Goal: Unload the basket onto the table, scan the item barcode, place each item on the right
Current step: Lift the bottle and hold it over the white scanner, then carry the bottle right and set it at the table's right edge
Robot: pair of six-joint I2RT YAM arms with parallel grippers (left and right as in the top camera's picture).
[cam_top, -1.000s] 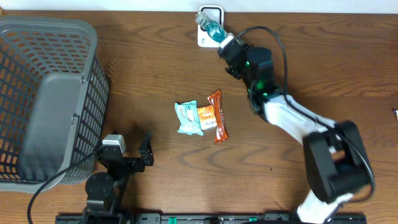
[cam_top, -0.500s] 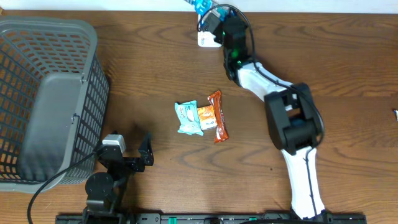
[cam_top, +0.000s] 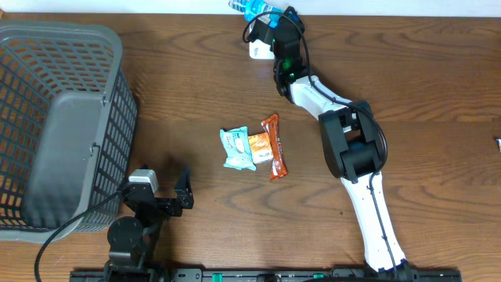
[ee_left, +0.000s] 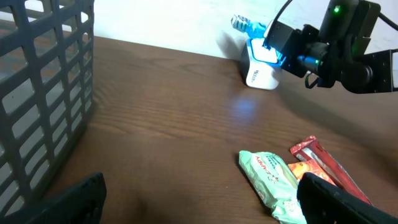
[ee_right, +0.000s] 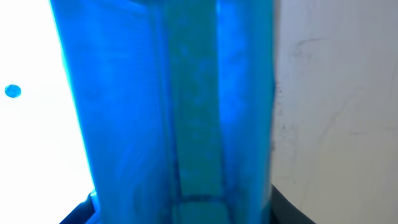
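Overhead, the table [cam_top: 438,94] is dark brown wood with strong grain, and a thin strip of pale wall [cam_top: 391,6] runs along the top edge of the frame. A grey mesh basket [cam_top: 55,125] fills the left side. Near the middle of the frame three snacks lie close together: a mint-green packet [cam_top: 235,149], an orange packet [cam_top: 258,146] just to its right, and a red bar [cam_top: 274,146] lying against that one.

The right arm reaches from the lower right up to the upper centre of the frame. The right end effector [cam_top: 270,17] is closed on a clear plastic bottle with a blue label [cam_top: 249,8], which juts out toward the upper left, over the table's far edge by the wall. Directly below the bottle stands the white scanner [cam_top: 260,48], upright on the table; the left wrist view shows the bottle just above the scanner's top, though whether the two touch cannot be told. In the right wrist view the blue, translucent label fills most of the frame, with pale wall behind it.

The left end effector [cam_top: 164,188] sits at the lower left, beside the basket, its fingers spread wide and holding nothing, well apart from the bottle.
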